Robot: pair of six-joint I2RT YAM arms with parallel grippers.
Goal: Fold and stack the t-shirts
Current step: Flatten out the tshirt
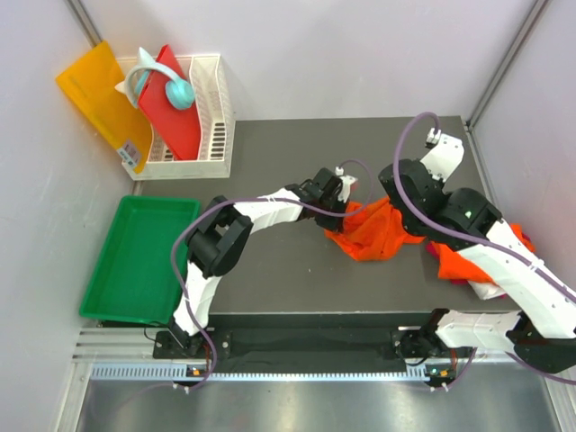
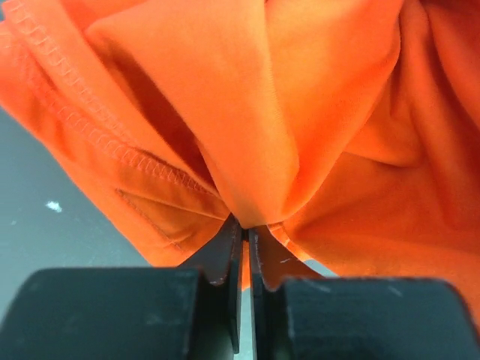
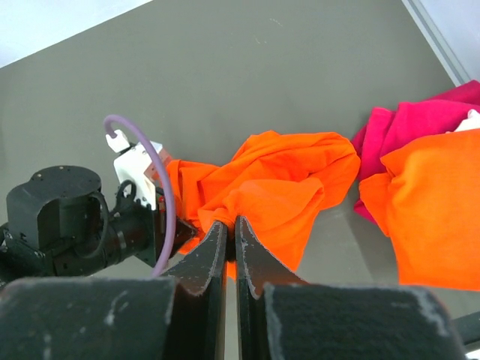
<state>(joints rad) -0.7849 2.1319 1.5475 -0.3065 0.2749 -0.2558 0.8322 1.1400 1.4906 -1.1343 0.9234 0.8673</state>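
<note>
A crumpled orange t-shirt (image 1: pixel 371 232) lies bunched at the middle right of the dark table. My left gripper (image 1: pixel 346 205) is shut on its left edge; the left wrist view shows the cloth (image 2: pixel 247 120) pinched between the closed jaws of this gripper (image 2: pixel 246 229). My right gripper (image 1: pixel 400 216) is shut on the shirt's upper right part, with cloth (image 3: pixel 292 180) caught between its jaws (image 3: pixel 230 223). A second orange t-shirt (image 3: pixel 427 210) lies on a magenta-pink one (image 3: pixel 420 120) at the table's right edge, partly under my right arm (image 1: pixel 486 243).
A green tray (image 1: pixel 135 261) sits to the left of the table. A white rack (image 1: pixel 211 117) at the back left holds a red board (image 1: pixel 175 112) and headphones (image 1: pixel 166 85). A yellow-orange sheet (image 1: pixel 99 99) leans beside it.
</note>
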